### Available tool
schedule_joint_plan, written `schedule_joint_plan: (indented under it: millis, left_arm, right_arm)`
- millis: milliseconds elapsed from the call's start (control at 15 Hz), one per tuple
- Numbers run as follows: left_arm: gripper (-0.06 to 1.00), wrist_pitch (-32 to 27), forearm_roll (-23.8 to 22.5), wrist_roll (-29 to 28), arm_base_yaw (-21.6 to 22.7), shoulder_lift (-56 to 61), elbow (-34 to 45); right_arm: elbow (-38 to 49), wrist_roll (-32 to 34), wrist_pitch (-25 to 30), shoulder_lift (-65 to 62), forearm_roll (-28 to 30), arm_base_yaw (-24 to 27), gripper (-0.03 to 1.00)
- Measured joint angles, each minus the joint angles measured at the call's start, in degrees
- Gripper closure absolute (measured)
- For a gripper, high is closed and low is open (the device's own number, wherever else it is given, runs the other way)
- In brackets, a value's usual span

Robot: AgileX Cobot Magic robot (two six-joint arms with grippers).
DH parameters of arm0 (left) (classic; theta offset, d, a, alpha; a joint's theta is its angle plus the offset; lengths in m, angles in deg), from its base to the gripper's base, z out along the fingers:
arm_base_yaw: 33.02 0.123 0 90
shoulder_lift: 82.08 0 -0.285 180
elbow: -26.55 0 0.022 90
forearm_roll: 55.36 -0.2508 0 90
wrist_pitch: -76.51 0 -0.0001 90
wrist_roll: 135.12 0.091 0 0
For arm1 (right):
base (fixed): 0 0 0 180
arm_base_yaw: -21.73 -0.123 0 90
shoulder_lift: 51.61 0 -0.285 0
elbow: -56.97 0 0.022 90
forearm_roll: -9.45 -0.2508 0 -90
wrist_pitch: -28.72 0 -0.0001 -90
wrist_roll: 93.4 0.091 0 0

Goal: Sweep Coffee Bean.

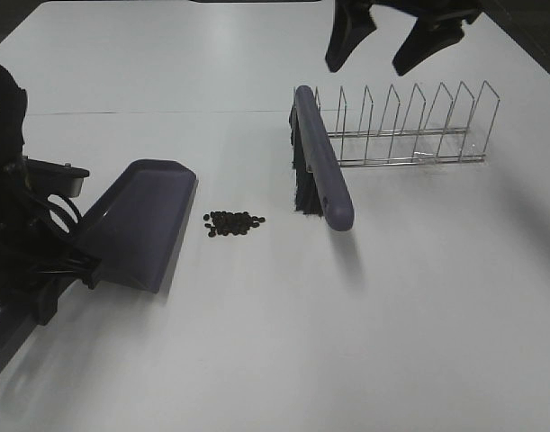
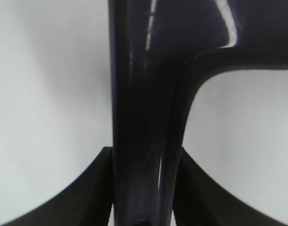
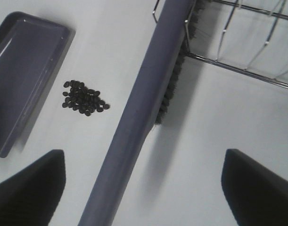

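The coffee beans lie in a small dark pile on the white table, between the purple dustpan and the purple brush. My left gripper is shut on the dustpan's handle, and the pan's open edge faces the beans. The brush rests by the near end of a wire rack, its dark bristles facing down. My right gripper is open and empty, high above the brush. Its view shows the brush, the beans and the dustpan below it.
The wire rack with several upright dividers stands at the back right, touching the brush's far end. The white table stretches out in front of the beans and the brush.
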Motion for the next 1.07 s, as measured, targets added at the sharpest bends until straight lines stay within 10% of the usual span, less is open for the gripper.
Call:
schedule_joint_plan:
  millis: [1067]
  left_arm:
    - [0.62,-0.97,0.00,0.00,0.00,0.00,0.00]
  right_arm:
    - [-5.10,6.99,-9.34,16.96,0.46,-3.15,0.24]
